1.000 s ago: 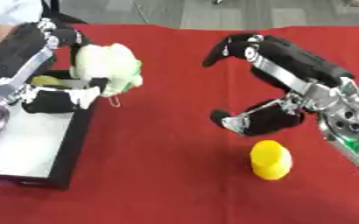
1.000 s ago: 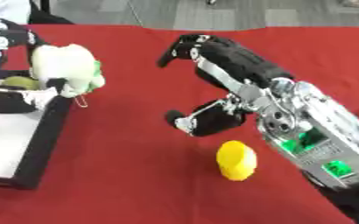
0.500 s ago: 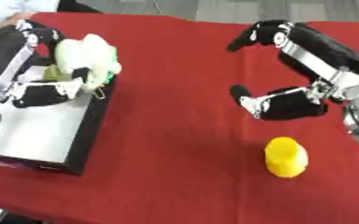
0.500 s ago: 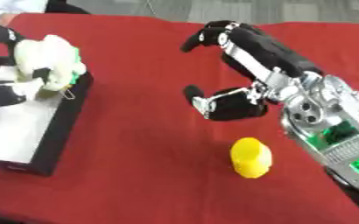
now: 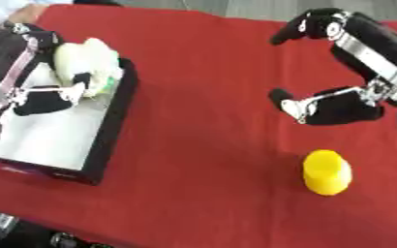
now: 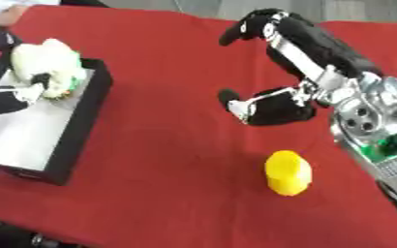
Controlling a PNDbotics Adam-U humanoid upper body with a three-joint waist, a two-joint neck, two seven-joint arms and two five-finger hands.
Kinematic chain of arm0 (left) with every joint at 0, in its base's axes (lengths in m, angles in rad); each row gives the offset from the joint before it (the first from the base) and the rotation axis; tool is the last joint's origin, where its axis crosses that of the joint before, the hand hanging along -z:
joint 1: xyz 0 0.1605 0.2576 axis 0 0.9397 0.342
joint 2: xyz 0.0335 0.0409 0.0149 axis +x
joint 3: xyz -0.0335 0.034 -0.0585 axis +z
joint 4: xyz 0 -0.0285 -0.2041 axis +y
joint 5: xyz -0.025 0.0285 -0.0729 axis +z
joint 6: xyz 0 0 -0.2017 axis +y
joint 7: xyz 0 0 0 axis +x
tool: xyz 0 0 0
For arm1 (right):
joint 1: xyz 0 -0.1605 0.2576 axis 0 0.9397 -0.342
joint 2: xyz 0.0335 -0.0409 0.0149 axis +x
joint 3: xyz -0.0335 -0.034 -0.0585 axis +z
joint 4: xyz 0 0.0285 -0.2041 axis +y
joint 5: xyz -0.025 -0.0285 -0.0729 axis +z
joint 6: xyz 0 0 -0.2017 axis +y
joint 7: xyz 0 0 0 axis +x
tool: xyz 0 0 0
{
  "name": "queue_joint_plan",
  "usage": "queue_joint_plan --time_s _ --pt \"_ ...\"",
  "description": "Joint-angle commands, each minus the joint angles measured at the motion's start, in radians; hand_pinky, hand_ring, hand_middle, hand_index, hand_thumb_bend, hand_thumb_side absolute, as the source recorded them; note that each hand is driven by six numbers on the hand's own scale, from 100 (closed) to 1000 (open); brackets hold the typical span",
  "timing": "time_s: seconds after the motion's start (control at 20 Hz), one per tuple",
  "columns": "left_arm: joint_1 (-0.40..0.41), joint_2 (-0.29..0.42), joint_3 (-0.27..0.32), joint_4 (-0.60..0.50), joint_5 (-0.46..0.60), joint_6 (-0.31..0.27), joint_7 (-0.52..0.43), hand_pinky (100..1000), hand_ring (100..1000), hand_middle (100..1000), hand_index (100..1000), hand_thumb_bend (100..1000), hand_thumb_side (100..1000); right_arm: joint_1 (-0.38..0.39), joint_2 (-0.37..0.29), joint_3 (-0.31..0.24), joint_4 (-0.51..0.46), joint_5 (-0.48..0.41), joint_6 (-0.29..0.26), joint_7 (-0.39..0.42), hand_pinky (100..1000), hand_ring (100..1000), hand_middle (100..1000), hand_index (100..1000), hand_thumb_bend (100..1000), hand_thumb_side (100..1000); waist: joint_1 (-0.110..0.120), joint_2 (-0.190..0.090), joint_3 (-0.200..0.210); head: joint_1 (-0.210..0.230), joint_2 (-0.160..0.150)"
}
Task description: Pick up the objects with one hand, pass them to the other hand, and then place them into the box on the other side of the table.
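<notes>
Fingers and thumb of the left hand (image 5: 41, 94) curl around a pale cream-and-green soft toy (image 5: 85, 65), holding it over the black-walled, white-floored box (image 5: 110, 128). Right hand (image 6: 295, 80) hovers released above the red cloth (image 5: 202, 121), near a yellow plastic cup-shaped object (image 6: 287, 173).

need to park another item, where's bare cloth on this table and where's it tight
Widest bare stretch: the red cloth between the box and the right hand. Also bare: cloth in front, left of the yellow object. Crowded: the box's far end, where the left hand holds the pale soft object.
</notes>
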Motion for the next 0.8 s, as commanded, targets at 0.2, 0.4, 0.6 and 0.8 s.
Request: queue_joint_plan --time_s 0.2,0.4,0.6,0.8 --pt "0.012 0.031 0.034 0.010 -0.035 0.036 -0.010 718 576 366 397 100 235 -0.008 -0.023 -0.021 -0.009 -0.001 0.000 -0.015 894 851 774 768 349 100 -0.013 -0.033 0.003 0.017 -0.009" --pt "0.017 0.028 0.035 0.034 -0.056 0.050 -0.031 717 590 402 441 100 199 -0.007 -0.024 -0.022 -0.009 -0.001 0.001 -0.019 893 850 773 768 353 100 -0.014 -0.033 0.002 0.019 -0.014" --pt "0.019 0.027 0.036 0.052 -0.082 0.077 -0.067 736 628 460 514 100 182 -0.005 -0.026 -0.023 -0.009 0.000 0.002 -0.021 893 849 773 768 354 100 -0.014 -0.033 0.001 0.023 -0.022" --pt "0.024 0.026 0.037 0.068 -0.120 0.115 -0.120 771 706 560 658 138 198 -0.005 -0.029 -0.024 -0.009 0.000 0.003 -0.021 893 849 773 769 357 100 -0.014 -0.034 -0.001 0.020 -0.024"
